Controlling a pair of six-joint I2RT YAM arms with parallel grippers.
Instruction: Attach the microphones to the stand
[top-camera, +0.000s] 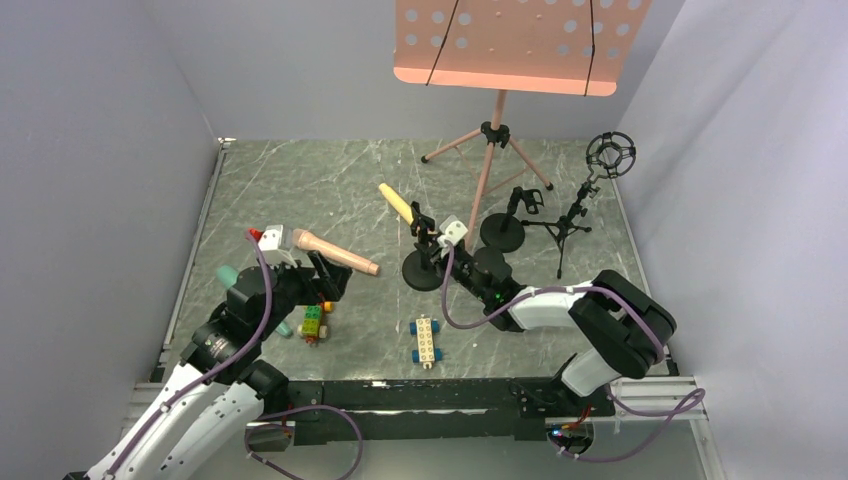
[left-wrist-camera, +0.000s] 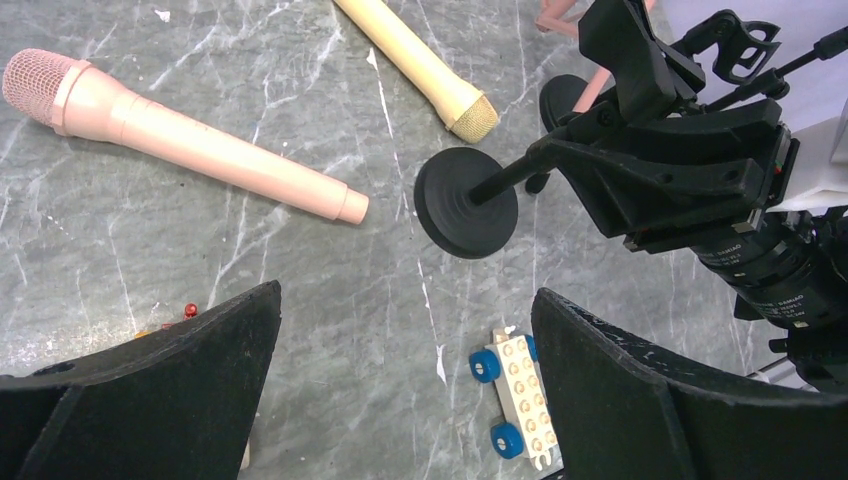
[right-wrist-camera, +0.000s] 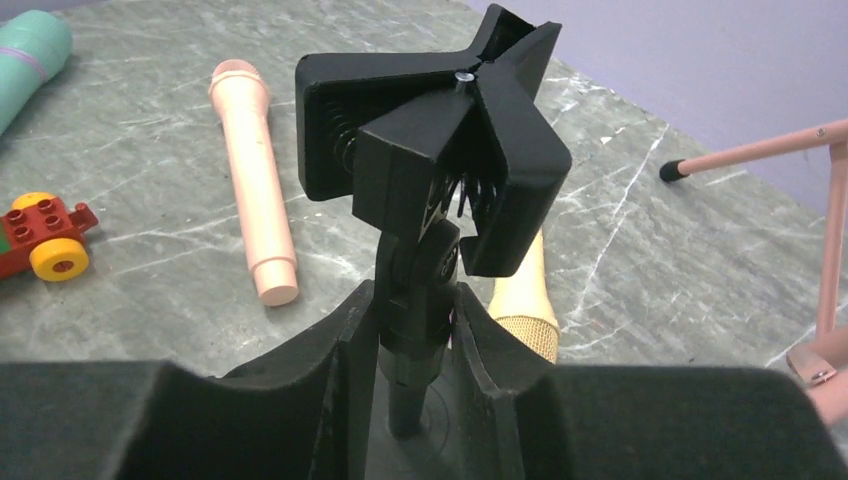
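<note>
Right end effector (right-wrist-camera: 415, 335) on stand (right-wrist-camera: 430, 170) stem (apparently gripped), pink microphone (right-wrist-camera: 255, 190) beside.

left gripper (left-wrist-camera: 405, 320): we hold its fingers wide apart | right arm (top-camera: 610, 325): we bend it inward | right gripper (right-wrist-camera: 415, 310): we squeeze the stand (right-wrist-camera: 435, 150)

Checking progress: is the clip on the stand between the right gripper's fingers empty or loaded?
Empty: nothing sits in the clip; the pink microphone and yellow microphone lie on the table.
</note>
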